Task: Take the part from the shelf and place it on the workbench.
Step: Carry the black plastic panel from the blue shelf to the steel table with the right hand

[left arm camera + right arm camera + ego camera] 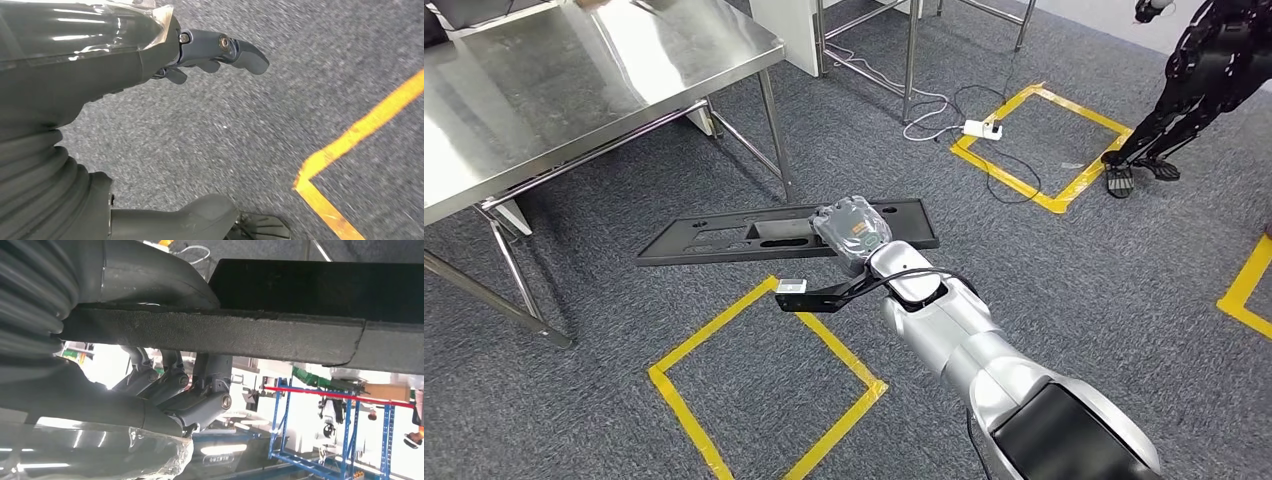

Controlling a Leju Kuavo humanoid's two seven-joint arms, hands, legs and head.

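Your right hand point(852, 228) holds the part point(724, 238) over the floor point(1074, 270), right of the bench point(544, 90).

The head view looks down from high onto the floor point(1074, 270) and desk point(574, 90). Both wrist views sit close behind their fingers point(235, 50); the left one shares that floor.

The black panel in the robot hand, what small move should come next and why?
Probably carry the black panel up and toward the steel workbench. The right robot hand grips it near one end, level above the carpet, lower than the benchtop and apart from it. The left robot hand holds nothing.
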